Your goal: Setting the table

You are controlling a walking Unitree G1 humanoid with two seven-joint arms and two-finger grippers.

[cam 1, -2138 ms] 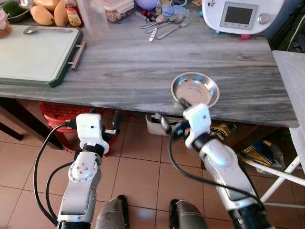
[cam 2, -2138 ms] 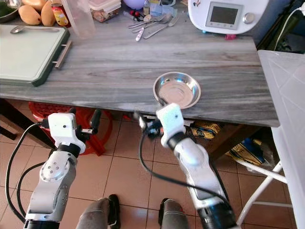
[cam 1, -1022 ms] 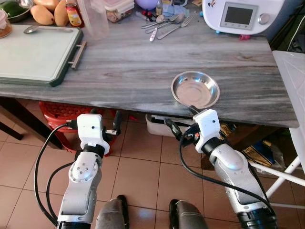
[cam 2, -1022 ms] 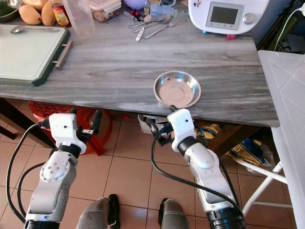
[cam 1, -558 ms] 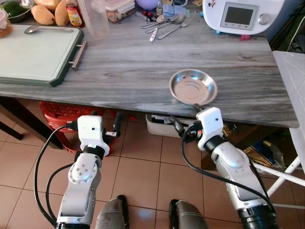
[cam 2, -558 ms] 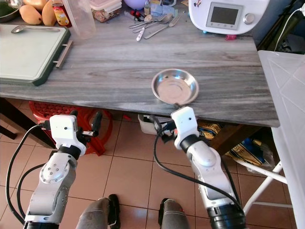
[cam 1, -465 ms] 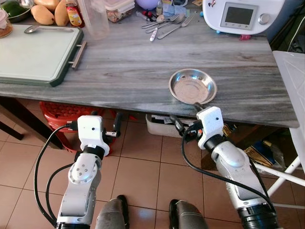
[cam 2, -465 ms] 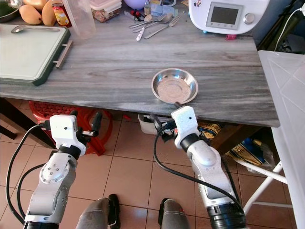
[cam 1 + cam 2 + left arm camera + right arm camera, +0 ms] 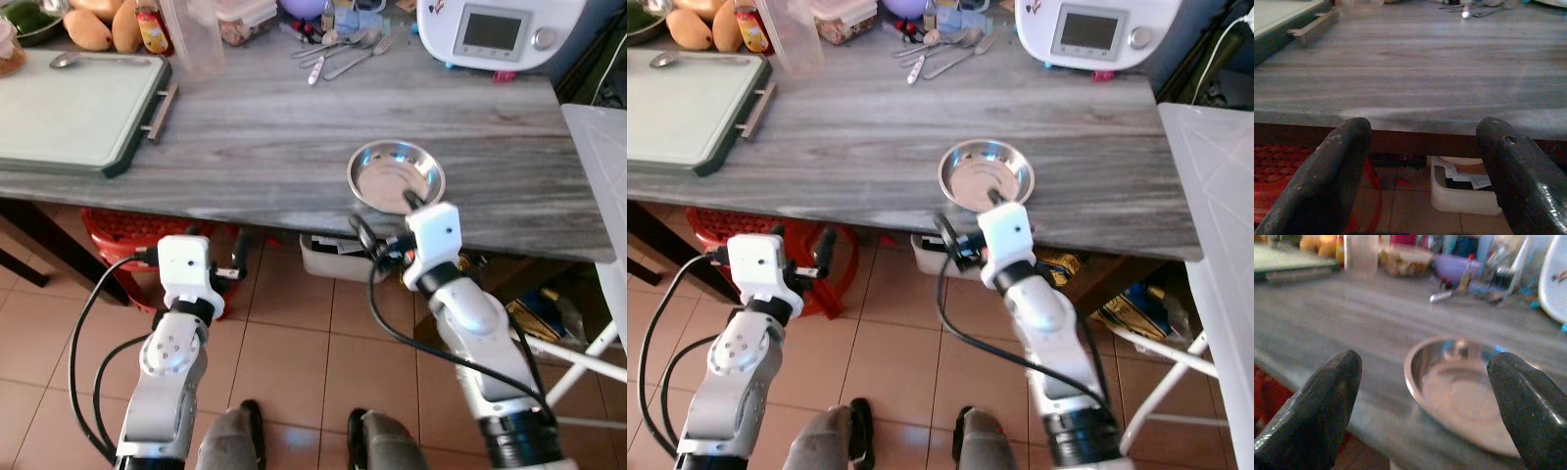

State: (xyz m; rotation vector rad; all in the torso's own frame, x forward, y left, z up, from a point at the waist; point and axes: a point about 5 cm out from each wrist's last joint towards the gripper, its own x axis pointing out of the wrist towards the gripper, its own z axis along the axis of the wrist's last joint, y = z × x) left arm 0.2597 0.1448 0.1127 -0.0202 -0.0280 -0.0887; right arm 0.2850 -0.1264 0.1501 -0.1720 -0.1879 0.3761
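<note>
Left eye view: I see one steel bowl [image 9: 396, 176] set near the table's [image 9: 265, 137] front edge; the cutlery [image 9: 338, 49] lies unlaid at the back, so most remains. Right wrist view: my right gripper [image 9: 1427, 396] is spread, empty, before the bowl. Left wrist view: my left gripper [image 9: 1422, 161] gapes empty. No writing is readable.

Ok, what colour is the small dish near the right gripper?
Shiny silver metal: the dish shows best in the left eye view, just beyond the right gripper.
</note>
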